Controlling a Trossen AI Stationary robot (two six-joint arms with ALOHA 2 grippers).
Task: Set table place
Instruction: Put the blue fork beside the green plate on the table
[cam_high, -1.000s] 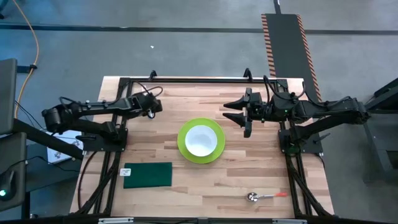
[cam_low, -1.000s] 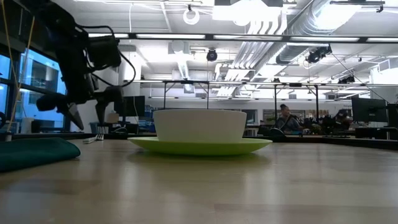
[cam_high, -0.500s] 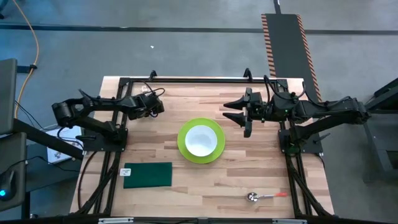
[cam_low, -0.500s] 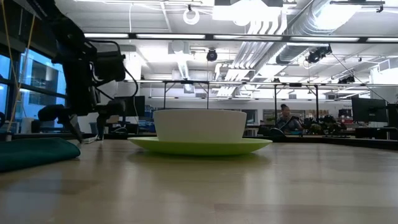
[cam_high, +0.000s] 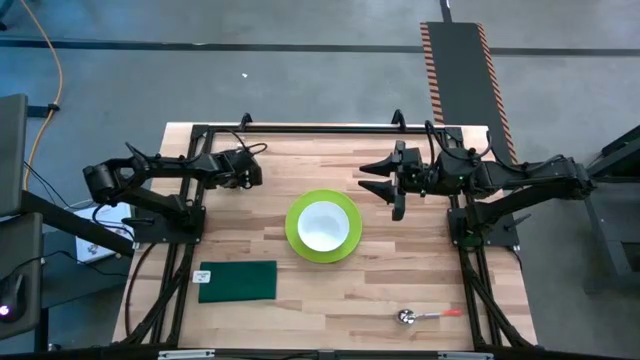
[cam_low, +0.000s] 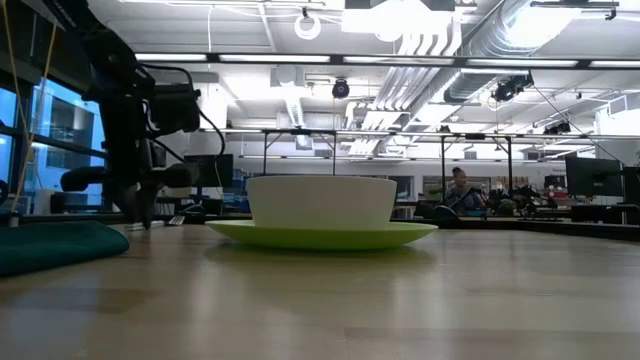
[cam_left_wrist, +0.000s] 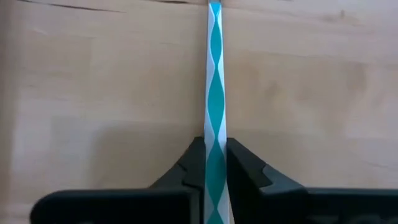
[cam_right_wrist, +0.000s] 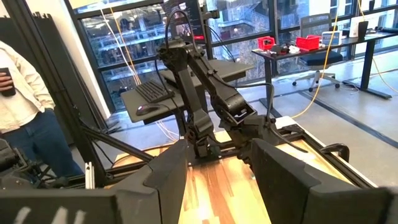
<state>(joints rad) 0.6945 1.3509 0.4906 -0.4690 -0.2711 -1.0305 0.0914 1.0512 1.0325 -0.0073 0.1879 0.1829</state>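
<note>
Filling most of the high view, the table (cam_high: 330, 300) is a light butcher-block top in a thin black frame, with both arm bases mounted on it. Near its centre sits a lime-green plate (cam_high: 296, 240) carrying a white bowl (cam_high: 322, 224); in the low view the bowl (cam_low: 321, 201) stands upright on the plate (cam_low: 322, 234). Dark green cloth (cam_high: 238, 281) lies flat toward the near left corner, well apart from the plate. Spoon (cam_high: 428, 316) with an orange handle lies near the near right corner. Left gripper (cam_high: 243, 172) is down at the tabletop toward the far left corner; the left wrist view shows its jaws pressed together on a fork's thin white-and-teal patterned handle (cam_left_wrist: 215, 106) that lies along the wood and runs straight out from between the fingers (cam_left_wrist: 190, 165). Right gripper (cam_high: 390, 185) hangs over the far right part of the table, just beyond the plate's right side, fingers spread and holding nothing. A person in a light top and jeans (cam_right_wrist: 22, 109) stands in the room beyond the table.
</note>
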